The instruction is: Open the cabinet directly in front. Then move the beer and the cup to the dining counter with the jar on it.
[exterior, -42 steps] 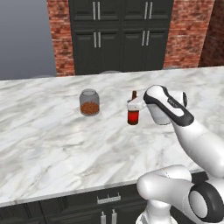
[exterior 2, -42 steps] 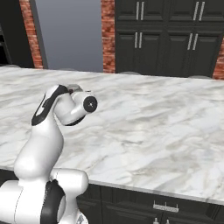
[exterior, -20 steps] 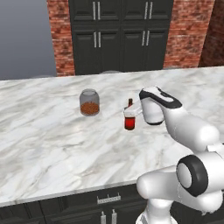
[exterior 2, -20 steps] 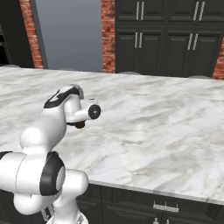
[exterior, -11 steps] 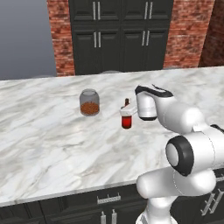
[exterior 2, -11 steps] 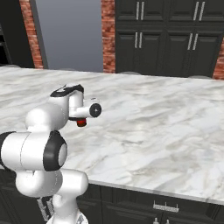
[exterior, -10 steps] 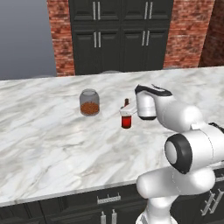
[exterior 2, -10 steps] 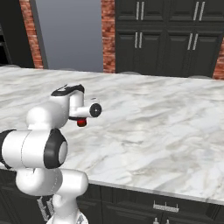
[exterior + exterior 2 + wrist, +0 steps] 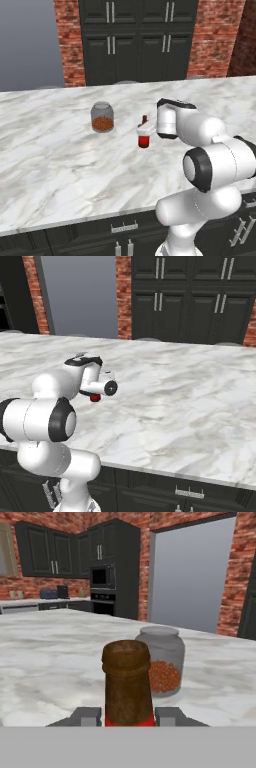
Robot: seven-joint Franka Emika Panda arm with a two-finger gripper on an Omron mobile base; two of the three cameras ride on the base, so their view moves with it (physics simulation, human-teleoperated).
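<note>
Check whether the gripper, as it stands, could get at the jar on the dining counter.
Probably not right away: the gripper is shut on the beer, which stands between it and the jar. Otherwise the dining counter between them looks bare.

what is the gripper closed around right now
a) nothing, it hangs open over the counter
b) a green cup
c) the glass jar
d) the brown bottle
d: in the hand view the gripper has a finger on each side of the brown bottle, while the jar stands apart on the counter.
</note>
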